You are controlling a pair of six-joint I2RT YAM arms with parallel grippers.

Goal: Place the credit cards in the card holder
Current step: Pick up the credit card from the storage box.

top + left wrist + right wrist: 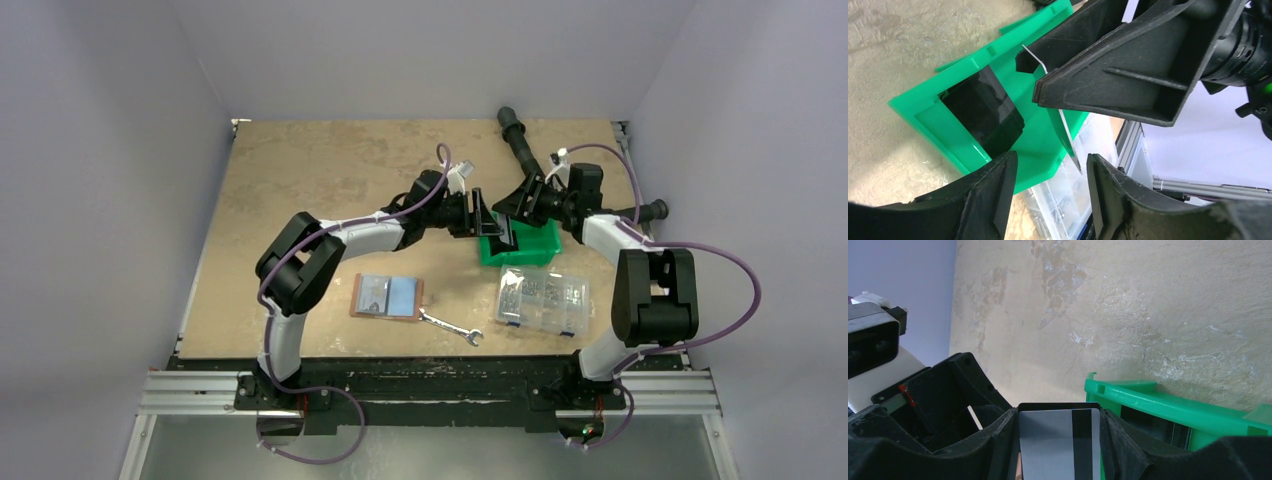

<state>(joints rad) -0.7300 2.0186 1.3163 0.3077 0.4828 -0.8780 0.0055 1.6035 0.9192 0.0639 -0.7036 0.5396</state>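
We had one card holder [421,297] open flat near the table's [300,180] front edge, two cards on it, grey-blue card [375,295] beside light blue card [402,295], one wrench [450,327] just right; room to move lay behind, toward the far edge. Left gripper [1050,162] jaws stood wide apart on nothing at the one green bin [540,245]. Right gripper [1058,412] was clamped on a third card [1048,445], grey, dark-striped, over the bin rim; one clear box [543,298] sat near the front.
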